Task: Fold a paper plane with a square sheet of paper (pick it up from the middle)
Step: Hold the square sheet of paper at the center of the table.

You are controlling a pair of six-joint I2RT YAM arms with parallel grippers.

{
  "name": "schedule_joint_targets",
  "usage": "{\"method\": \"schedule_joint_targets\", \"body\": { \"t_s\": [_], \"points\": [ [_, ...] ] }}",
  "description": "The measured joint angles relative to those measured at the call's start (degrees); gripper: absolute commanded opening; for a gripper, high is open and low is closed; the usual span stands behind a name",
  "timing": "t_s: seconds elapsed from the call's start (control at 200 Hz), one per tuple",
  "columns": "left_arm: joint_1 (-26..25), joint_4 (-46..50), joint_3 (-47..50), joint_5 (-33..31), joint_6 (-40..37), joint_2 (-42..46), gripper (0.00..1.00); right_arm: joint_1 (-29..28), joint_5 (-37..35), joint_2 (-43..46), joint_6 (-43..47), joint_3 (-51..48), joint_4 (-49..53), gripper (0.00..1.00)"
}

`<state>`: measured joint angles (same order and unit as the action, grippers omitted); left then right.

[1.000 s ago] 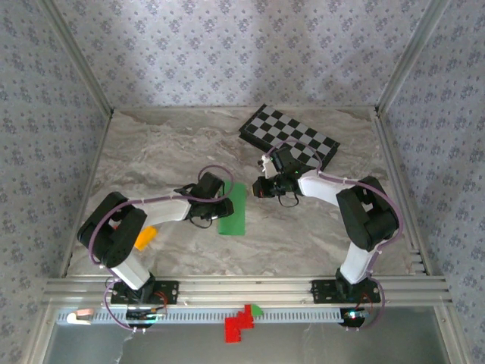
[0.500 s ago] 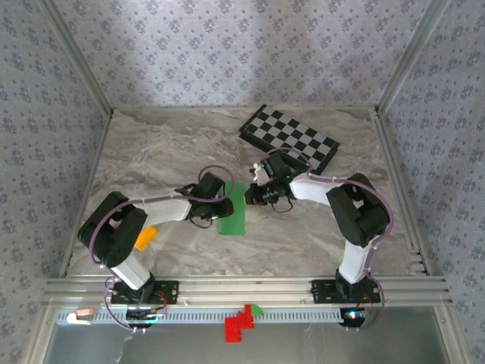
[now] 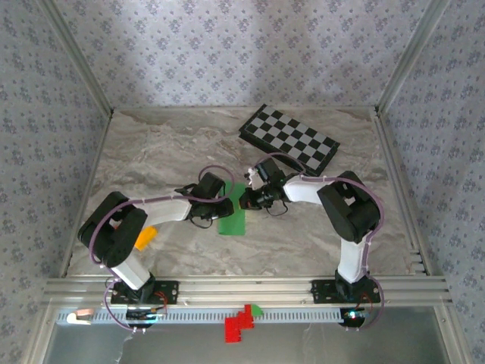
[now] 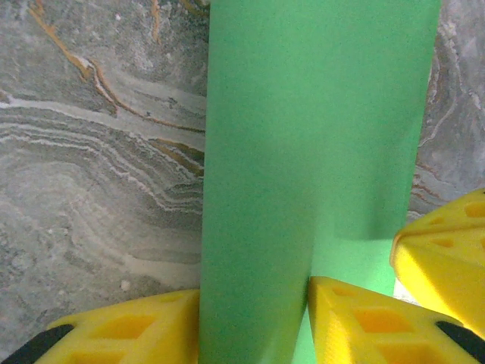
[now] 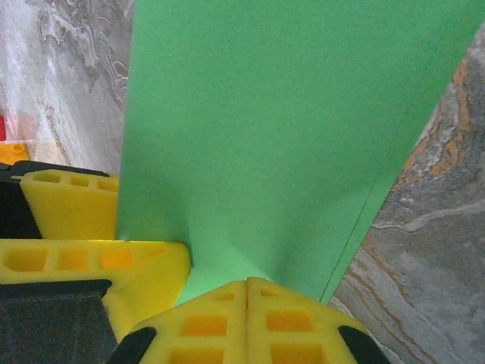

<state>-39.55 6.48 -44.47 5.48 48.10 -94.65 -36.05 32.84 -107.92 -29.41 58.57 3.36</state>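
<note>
Table: grey-and-brown marbled top [image 3: 167, 144], closed in on three sides by flower-patterned wallpaper [image 3: 242, 45].
Paper: a bright green sheet [image 3: 232, 220] near the middle of the table, folded into a narrow strip running from far to near. Its far end lies between the two grippers and its near end lies flat on the marble. Up close it is plain and unmarked [image 4: 318, 114], with one long layered edge showing along its side [image 5: 273, 114].
Left gripper: reaches in from the left to the strip's far part [image 3: 226, 200]. Its yellow fingers [image 4: 114, 334] stand partway closed, one on each side of a raised fold of the paper and touching it, but it does not grip the paper [image 4: 254, 334].
Right gripper: comes in from the right, just beside the left gripper, at the same end of the strip [image 3: 247, 199]. Its jaws are fully closed, the two yellow tips pressed together with only a seam between them [image 5: 246, 303]. The tips touch the paper where a small crease starts. I cannot tell whether a layer is caught between them.
Checkerboard: black and white [image 3: 292, 136], at the far right of the table, well apart from the paper.
Orange block: small [image 3: 145, 237], on the table beside the left arm's base link.
Red pieces: [image 3: 239, 324] on the near rail, between the two arm bases.
</note>
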Motion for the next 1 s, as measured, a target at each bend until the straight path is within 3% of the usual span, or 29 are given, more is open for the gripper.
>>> {"method": "schedule_joint_targets", "body": {
  "t_s": [0.72,0.999],
  "points": [
    [-0.28,0.17,0.0,-0.42,-0.04,0.48,0.44,0.28,0.13,-2.49,0.02,0.85,0.22,0.0],
    [-0.7,1.27,-0.85,-0.42,-0.9,1.81,0.53,0.35,0.0,-2.49,0.04,0.85,0.24,0.0]
  ]
}}
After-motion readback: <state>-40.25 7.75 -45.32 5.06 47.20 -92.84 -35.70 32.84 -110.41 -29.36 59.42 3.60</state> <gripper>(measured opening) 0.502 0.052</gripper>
